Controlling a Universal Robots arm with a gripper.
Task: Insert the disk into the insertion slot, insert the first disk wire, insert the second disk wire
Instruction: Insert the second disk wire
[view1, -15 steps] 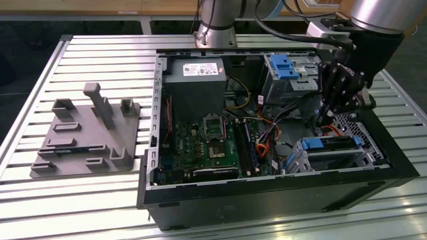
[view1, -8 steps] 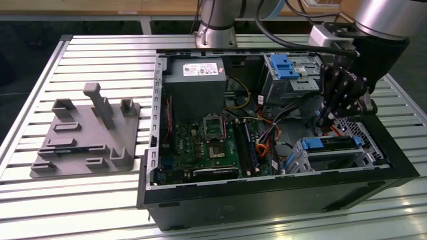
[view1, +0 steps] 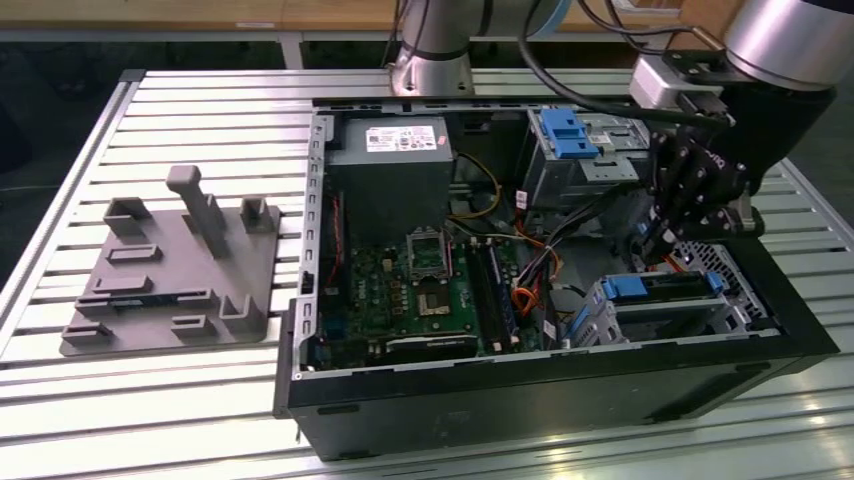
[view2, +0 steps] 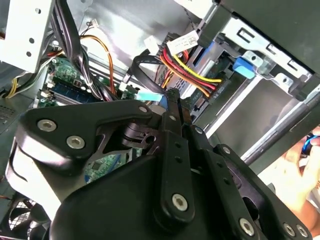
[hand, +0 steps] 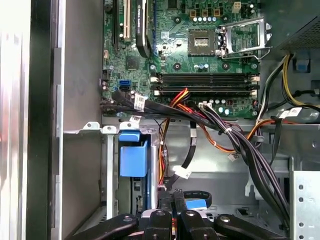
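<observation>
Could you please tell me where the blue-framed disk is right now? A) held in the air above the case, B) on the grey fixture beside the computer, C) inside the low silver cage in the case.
C: the disk lies seated in the insertion slot, the low perforated silver cage.

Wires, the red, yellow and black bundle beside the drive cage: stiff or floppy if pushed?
Probably floppy: the wires run in loose curves. Likely light, being thin. They may spring back, since they're bundled together.

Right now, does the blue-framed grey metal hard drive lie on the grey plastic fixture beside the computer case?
No, the blue-framed hard drive sits in the low silver perforated cage inside the black case.
</observation>
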